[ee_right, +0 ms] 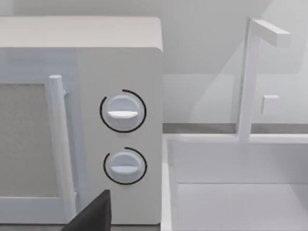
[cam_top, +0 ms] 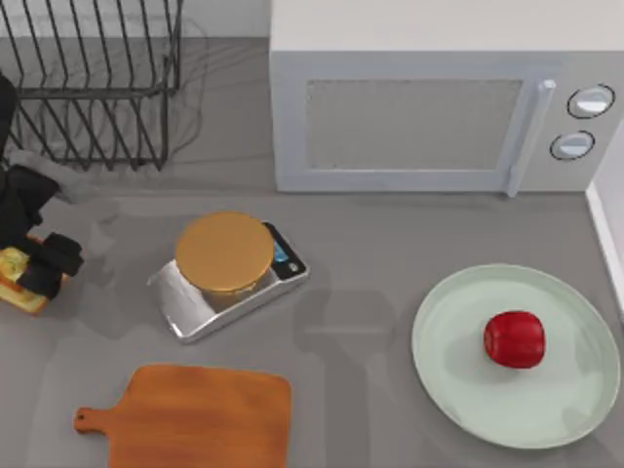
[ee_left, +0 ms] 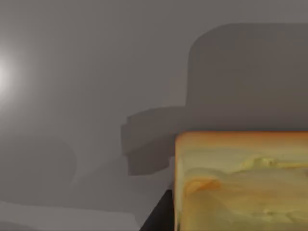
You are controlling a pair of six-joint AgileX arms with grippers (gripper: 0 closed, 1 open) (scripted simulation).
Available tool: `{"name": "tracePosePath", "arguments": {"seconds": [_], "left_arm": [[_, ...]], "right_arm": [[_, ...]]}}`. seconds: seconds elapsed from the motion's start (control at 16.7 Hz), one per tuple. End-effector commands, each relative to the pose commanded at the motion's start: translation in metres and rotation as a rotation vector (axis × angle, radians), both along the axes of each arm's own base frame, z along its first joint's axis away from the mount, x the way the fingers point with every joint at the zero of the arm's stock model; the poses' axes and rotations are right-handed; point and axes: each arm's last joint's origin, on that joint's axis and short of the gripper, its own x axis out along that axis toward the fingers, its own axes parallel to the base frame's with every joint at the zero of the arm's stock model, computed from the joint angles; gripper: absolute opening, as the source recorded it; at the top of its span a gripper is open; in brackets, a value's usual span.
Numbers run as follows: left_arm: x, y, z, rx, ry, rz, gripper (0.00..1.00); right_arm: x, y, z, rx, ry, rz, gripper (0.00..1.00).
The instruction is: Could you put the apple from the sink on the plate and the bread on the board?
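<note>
Our top camera hangs above tabletop (cam_top: 370, 253), looks down at a slant: microwave (cam_top: 439, 107) at 12 o'clock, plate (cam_top: 458, 390) at 4 o'clock, board (cam_top: 200, 417) at 7 o'clock. Our left wrist camera sits very close over bread (ee_left: 240, 180), facing bare grey surface; same bread (cam_top: 15, 278) at 9 o'clock in top view. Our right wrist camera faces microwave (ee_right: 120, 48) dials and sink (ee_right: 236, 183), fairly near; microwave shared with top view.

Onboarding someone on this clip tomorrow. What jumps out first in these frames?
The red apple sitting on the mint-green plate at the table's right catches the eye first. At the far left edge, the left tool is around the bread, well short of the wooden cutting board at the front. A silver kitchen scale sits mid-table before the white microwave.
</note>
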Motion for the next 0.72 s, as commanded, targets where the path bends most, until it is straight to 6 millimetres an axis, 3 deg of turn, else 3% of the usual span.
{"name": "tracePosePath", "arguments": {"seconds": [0.3,0.72], "left_arm": [[0.001,-0.001,0.008,-0.007,-0.005,-0.002,0.00],[0.001,-0.001,0.074,-0.006,0.040,-0.002,0.00]], "right_arm": [[0.000,0.000,0.000,0.000,0.000,0.000,1.00],[0.000,0.000,0.000,0.000,0.000,0.000,1.00]]}}
